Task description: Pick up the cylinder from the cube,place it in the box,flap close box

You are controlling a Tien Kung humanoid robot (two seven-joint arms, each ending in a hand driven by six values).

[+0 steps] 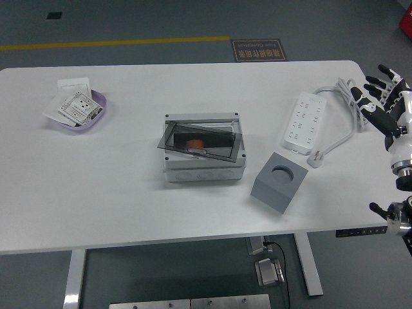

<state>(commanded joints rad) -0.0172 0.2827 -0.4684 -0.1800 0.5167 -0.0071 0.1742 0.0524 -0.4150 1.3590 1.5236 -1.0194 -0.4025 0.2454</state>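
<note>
A grey box (204, 168) sits at the table's middle. Its dark see-through lid (196, 140) lies askew across the top, not flush. An orange-red cylinder (194, 143) shows inside the box through the lid. A grey cube (278, 191) with an empty round hole (281, 172) in its top stands to the right of the box. My right hand (380, 96) is at the far right edge of the table, fingers spread, holding nothing, well away from the box and cube.
A white power strip (297, 121) with a coiled cable (344, 103) lies at the right, just left of my right hand. A purple bowl (82, 111) with white cards stands at the far left.
</note>
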